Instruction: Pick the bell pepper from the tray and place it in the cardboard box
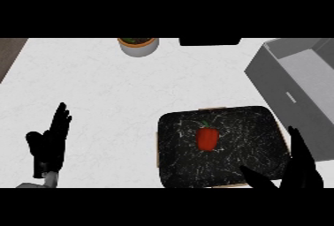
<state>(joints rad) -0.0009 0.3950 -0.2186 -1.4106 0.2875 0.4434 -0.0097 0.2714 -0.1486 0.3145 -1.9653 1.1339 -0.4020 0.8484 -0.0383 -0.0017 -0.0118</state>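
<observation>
The right hand (301, 170) shows at the lower right of the head view, fingers straight and spread, thumb reaching left over the tray's near right corner; it holds nothing and does not touch the pepper. The tray (251, 121) is dark, marbled with pale flecks, roughly square with rounded corners, and a thin tan rim shows along its left and far edges. The pepper (207, 138) lies near the tray's middle, a little left of centre, well apart from the right hand. It is red, longer than wide, with its long axis running from the near side to the far side of the worktop; its small green stem is at the far end, pointing away from the robot and slightly left. To the right of the tray, just beside its far right corner, stands the box (287, 88), grey, open at the top and turned at an angle, with a small pale slot in its near wall. No writing or label can be read on anything. The left hand (52, 141) rests at the lower left, open, fingers straight and pointing up, well apart from the tray. On the white worktop (104, 88), at the far edge, stands a pale pot (138, 47) with something green in it, and right of it a black thing (210, 41) cut off by the edge.
</observation>
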